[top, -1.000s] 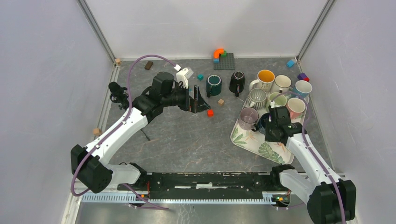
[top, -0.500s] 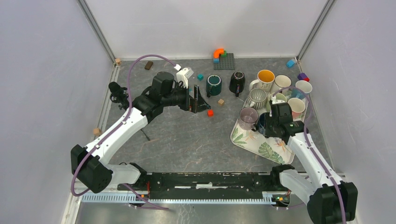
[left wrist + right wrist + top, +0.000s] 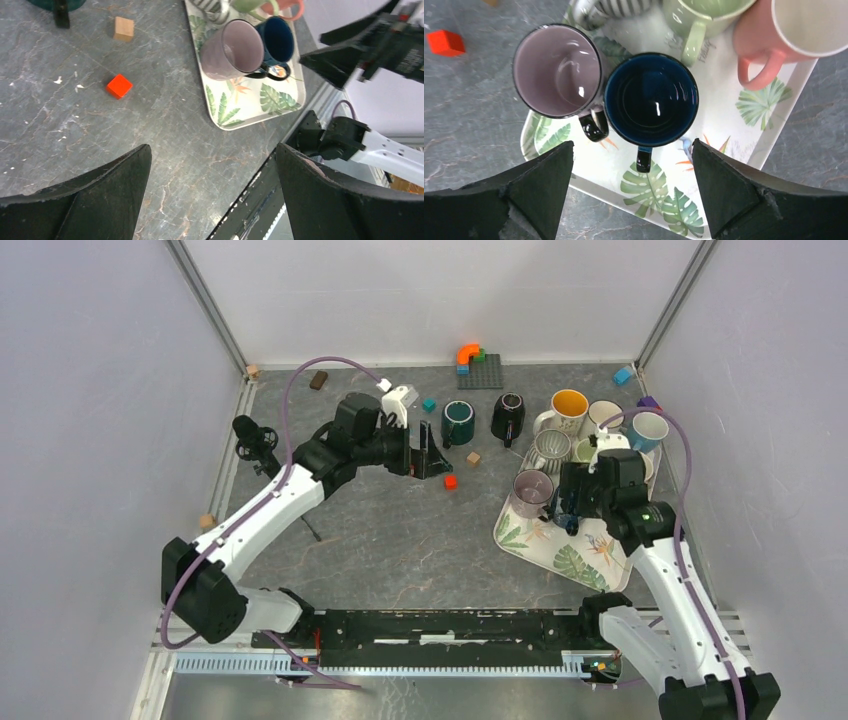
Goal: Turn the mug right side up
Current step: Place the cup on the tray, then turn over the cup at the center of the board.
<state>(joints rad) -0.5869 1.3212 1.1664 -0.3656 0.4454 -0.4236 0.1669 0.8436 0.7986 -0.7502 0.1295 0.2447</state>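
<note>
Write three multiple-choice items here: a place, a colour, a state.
1. The dark blue mug stands on: A the bare table; B the leaf-print tray; C the green baseplate.
2. The black-rimmed mug beside it is inside: A yellow; B white; C mauve.
3. The right fingers are: A open above that mug; B shut on its handle; C shut on the tray.
B, leaf print surrounds its base; C, the right wrist view shows mauve; A, both fingers stand wide apart, touching nothing.

Glossy navy mug (image 3: 650, 99), lilac mug (image 3: 557, 71) with black rim and handle, white tray (image 3: 724, 117) — green leaf print, orange flecks, grey-and-white striped mug (image 3: 624, 7), pale green mug (image 3: 694, 20), pink mug (image 3: 759, 45), red cube (image 3: 445, 42), grey marbled table (image 3: 469, 125).
</note>
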